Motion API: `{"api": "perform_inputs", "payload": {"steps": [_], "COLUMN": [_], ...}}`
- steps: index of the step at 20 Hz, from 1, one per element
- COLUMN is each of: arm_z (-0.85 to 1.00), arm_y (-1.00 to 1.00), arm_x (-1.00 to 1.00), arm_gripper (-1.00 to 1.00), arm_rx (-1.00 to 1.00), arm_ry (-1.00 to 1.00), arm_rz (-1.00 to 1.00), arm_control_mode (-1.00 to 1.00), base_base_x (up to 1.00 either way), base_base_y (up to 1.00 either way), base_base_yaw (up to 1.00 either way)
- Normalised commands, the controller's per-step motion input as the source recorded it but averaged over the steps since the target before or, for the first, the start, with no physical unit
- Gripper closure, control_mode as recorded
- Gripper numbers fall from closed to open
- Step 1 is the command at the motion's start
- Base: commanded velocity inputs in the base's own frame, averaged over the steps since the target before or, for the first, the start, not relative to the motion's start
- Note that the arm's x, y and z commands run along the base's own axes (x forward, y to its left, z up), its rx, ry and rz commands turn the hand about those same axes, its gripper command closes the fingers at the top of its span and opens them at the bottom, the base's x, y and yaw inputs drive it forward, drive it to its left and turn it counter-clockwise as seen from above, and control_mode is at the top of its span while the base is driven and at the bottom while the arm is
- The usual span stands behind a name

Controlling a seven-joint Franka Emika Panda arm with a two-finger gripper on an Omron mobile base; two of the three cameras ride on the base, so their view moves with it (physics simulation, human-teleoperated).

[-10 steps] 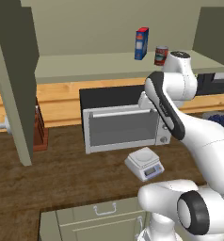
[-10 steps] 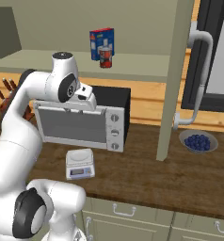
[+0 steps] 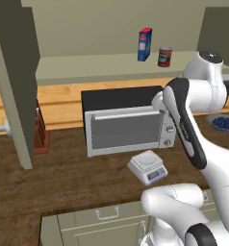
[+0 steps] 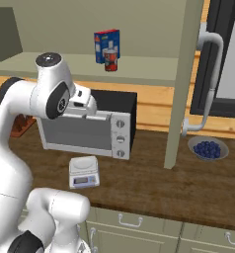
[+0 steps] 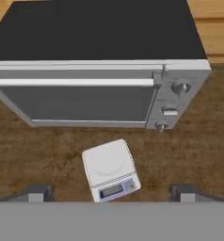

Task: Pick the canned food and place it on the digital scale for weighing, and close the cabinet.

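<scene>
Canned food: the small short red-labelled can with a silver metal top (image 3: 164, 56) is standing upright on the shelf of the open cabinet, just right of a taller blue-and-red box (image 3: 144, 44); nothing is touching it, so the pick is not yet done.

Digital scale: the small flat light-grey square scale with a round weighing plate (image 5: 110, 170) is sitting on the dark wooden counter (image 3: 63, 178), near the front and just before the right end of the large silver toaster oven (image 5: 100, 89); its plate is carrying nothing.

Cabinet: the large olive-beige wall cabinet (image 4: 139, 66) is standing open, one door (image 3: 13, 81) swung out at the left and the other, with its long silver bar handle (image 4: 208, 79), swung out at the right; closing is still left to do.

Gripper: the two-finger gripper (image 5: 114, 192) is hanging over the counter and looking down on the scale, its jaws spread wide and gripping nothing; the two dark fingertips (image 5: 36, 192) are standing well apart on either side of the scale.

Arm: the white arm is bending over the toaster oven, well below the shelf and the can.

Progress: by the look of it, none of the three steps is complete; reaching up to the can appears to be the step in hand.

Bystander: a bowl of blueberries (image 4: 208, 148) is resting on the counter at the far right.
</scene>
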Motion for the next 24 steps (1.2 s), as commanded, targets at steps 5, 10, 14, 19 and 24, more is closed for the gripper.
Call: {"api": "perform_inputs", "payload": {"steps": [5, 10, 14, 19, 24], "arm_z": [0.72, 0.65, 0.58, 0.83, 0.46], "arm_y": [-0.37, -0.29, -0.1, -0.19, -0.01], "arm_x": [-0.28, -0.18, 0.0, 0.0, 0.27], "arm_gripper": [-1.0, -1.0, -1.0, -1.0, -1.0], "arm_rx": [0.0, 0.0, 0.0, 0.0, 0.0], "arm_ry": [-0.31, -0.28, -0.21, -0.15, 0.0], "arm_rz": [0.0, 0.0, 0.0, 0.0, -0.03], "arm_control_mode": [-1.0, -1.0, -1.0, -1.0, -1.0], "base_base_x": [0.0, 0.0, 0.0, 0.0, 0.0], "base_base_y": [0.0, 0.0, 0.0, 0.0, 0.0], "base_base_yaw": [0.0, 0.0, 0.0, 0.0, 0.0]}}
